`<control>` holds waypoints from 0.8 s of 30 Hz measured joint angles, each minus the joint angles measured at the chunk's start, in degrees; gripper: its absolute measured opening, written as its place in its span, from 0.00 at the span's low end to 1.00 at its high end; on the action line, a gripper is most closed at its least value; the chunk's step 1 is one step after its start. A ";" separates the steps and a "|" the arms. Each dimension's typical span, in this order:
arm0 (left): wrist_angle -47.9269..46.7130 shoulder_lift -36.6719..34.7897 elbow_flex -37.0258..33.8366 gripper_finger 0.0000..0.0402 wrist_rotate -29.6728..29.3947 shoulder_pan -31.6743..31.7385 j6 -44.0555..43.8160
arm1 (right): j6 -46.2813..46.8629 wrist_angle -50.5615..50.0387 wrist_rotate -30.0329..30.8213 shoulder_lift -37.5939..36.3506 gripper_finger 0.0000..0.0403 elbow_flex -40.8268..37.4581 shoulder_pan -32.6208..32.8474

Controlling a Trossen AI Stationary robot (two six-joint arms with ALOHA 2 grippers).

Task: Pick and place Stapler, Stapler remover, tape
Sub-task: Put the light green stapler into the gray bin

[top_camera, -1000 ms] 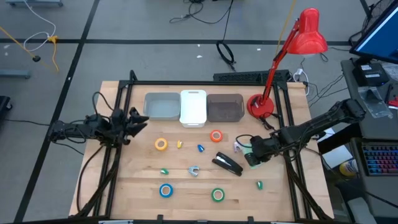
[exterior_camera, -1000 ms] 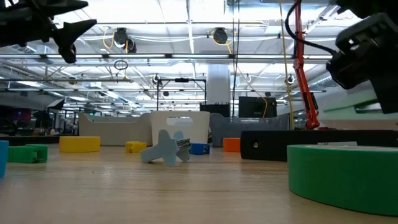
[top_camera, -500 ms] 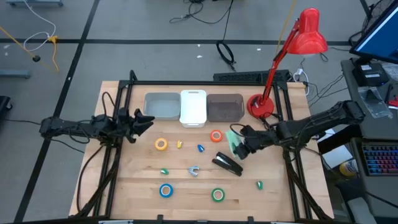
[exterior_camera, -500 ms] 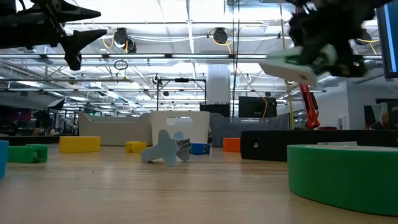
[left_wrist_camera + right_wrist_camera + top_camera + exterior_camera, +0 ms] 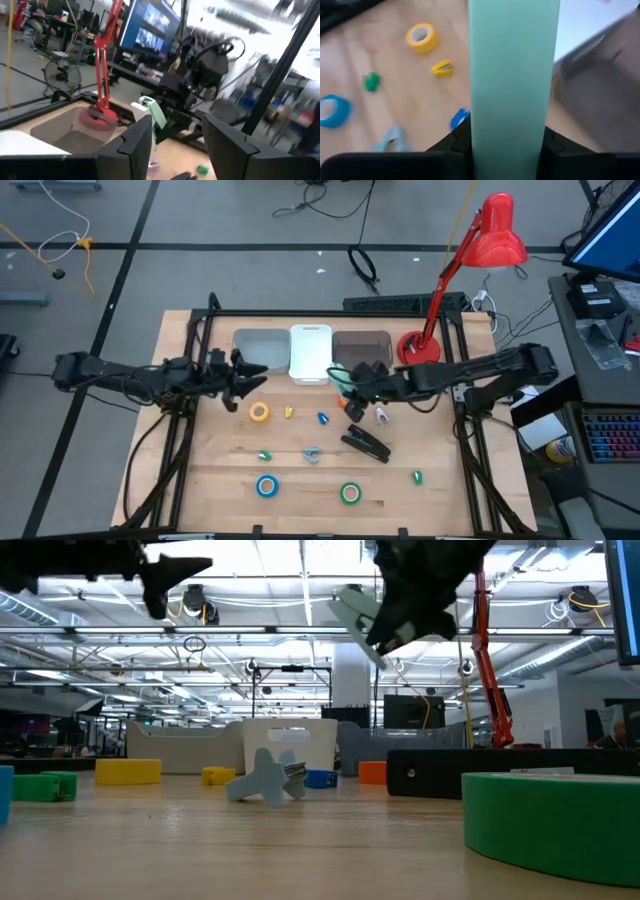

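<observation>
Right wrist view, flat mint-green piece (image 5: 513, 75), round yellow tape (image 5: 421, 37)

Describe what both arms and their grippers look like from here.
Both arms are dark, slim and jointed, with black cables along them. The left gripper ends in two black pointed fingers, broad and matte up close. The right gripper is equally black and blocky. No markings are visible.

Yellow tape (image 5: 259, 412), blue tape (image 5: 266, 486), green tape (image 5: 350, 494), black stapler (image 5: 366, 444), red lamp (image 5: 497, 232).
</observation>
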 joint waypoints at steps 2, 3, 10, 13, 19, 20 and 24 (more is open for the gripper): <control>-3.80 2.77 3.69 0.44 0.81 0.00 2.20 | -3.49 -0.03 2.90 1.39 0.26 1.54 -0.01; -5.86 4.02 5.49 0.44 1.32 0.00 3.21 | -5.11 -0.06 4.50 2.04 0.26 2.41 -0.03; -22.19 11.40 17.58 0.44 3.07 0.00 9.63 | -16.51 0.47 13.19 3.71 0.26 5.57 0.14; -28.25 13.05 21.70 0.44 1.52 0.00 12.23 | -20.00 0.16 16.30 3.71 0.26 5.53 0.15; -31.68 16.89 28.10 0.44 0.65 0.00 21.42 | -27.13 1.19 19.09 3.71 0.26 5.53 0.15; -31.78 17.78 28.99 0.44 0.55 0.00 23.43 | -28.05 1.59 19.17 3.71 0.26 5.53 0.15; -31.72 22.42 33.00 0.44 -0.71 -0.02 31.59 | -30.87 2.64 19.27 3.71 0.26 5.51 0.15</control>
